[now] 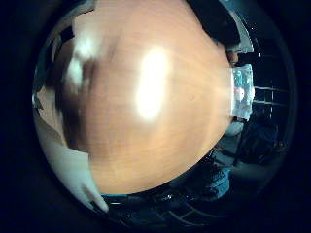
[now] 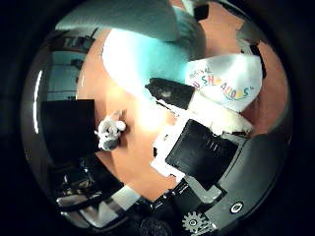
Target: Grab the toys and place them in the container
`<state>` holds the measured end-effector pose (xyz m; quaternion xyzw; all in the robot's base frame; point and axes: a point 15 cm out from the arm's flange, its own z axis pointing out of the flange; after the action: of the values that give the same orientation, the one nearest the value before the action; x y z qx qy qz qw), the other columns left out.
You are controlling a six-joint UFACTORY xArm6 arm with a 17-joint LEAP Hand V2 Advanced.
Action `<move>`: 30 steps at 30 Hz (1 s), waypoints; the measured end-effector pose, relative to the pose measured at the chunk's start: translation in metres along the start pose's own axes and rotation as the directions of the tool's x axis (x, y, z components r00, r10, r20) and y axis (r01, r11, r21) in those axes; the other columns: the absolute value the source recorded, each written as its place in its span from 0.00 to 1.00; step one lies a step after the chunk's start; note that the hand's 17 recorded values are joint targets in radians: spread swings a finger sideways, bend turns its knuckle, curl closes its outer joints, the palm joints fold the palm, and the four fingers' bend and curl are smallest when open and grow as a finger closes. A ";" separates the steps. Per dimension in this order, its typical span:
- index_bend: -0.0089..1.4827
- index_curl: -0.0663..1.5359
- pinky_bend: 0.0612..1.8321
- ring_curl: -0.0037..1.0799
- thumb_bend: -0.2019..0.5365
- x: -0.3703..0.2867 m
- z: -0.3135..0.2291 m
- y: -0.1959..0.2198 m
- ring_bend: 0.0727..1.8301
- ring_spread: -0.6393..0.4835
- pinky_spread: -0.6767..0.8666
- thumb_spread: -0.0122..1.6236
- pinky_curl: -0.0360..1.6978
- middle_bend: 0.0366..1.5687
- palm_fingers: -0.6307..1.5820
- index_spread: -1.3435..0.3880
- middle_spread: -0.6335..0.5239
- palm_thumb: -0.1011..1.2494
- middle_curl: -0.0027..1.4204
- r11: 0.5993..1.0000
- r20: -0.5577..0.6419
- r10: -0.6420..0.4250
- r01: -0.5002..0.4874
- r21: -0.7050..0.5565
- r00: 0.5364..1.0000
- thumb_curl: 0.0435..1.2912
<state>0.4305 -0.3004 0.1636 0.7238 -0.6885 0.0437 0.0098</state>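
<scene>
One wooden table [image 1: 160, 160] shows in both palm views. One small grey-and-white plush toy [image 2: 110, 132] lies on it, beside one black box-like object [image 2: 66, 129]. One clear plastic container [image 1: 241, 92] stands at the table's edge, with one small pale item inside that is too blurred to identify. One white sheet or bag with colourful lettering [image 2: 231, 81] lies on the table, and one large pale teal-white shape [image 2: 142, 59] lies next to it; what it is cannot be told. One more whitish blurred patch [image 1: 80, 63] shows on the table in the little finger side view; whether it is a second toy cannot be told. One robot hand [image 2: 206, 142] shows.
</scene>
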 end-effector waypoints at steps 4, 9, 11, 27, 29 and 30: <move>0.28 0.46 0.49 0.57 0.25 -0.004 -0.002 0.000 0.56 0.29 0.14 0.67 0.33 0.51 0.76 0.49 0.25 0.48 0.56 1.000 0.008 -0.022 0.022 0.002 1.000 0.16; 0.32 0.51 0.49 0.57 0.27 -0.007 -0.005 0.006 0.57 0.30 0.14 0.69 0.35 0.55 0.80 0.50 0.28 0.54 0.56 0.999 0.011 -0.034 0.034 0.008 0.999 0.16; 0.35 0.52 0.50 0.57 0.27 -0.007 -0.006 0.006 0.58 0.30 0.15 0.69 0.37 0.57 0.81 0.50 0.30 0.58 0.55 0.999 0.010 -0.041 0.041 0.011 0.999 0.17; 0.06 0.39 0.59 0.58 0.24 -0.007 -0.029 0.010 0.68 0.31 0.15 0.67 0.42 0.66 0.69 0.49 0.30 0.54 0.53 0.999 0.002 -0.049 0.049 0.024 0.999 0.15; 0.07 0.33 0.61 0.58 0.24 -0.007 -0.029 0.010 0.70 0.31 0.15 0.66 0.42 0.68 0.68 0.49 0.30 0.53 0.54 0.999 0.003 -0.048 0.047 0.024 0.999 0.15; 0.07 0.32 0.61 0.58 0.24 -0.008 -0.029 0.010 0.71 0.32 0.15 0.66 0.42 0.68 0.68 0.49 0.30 0.53 0.54 0.998 0.003 -0.049 0.049 0.024 0.999 0.16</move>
<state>0.4190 -0.2911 0.1912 0.7408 -0.6699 0.0505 0.0012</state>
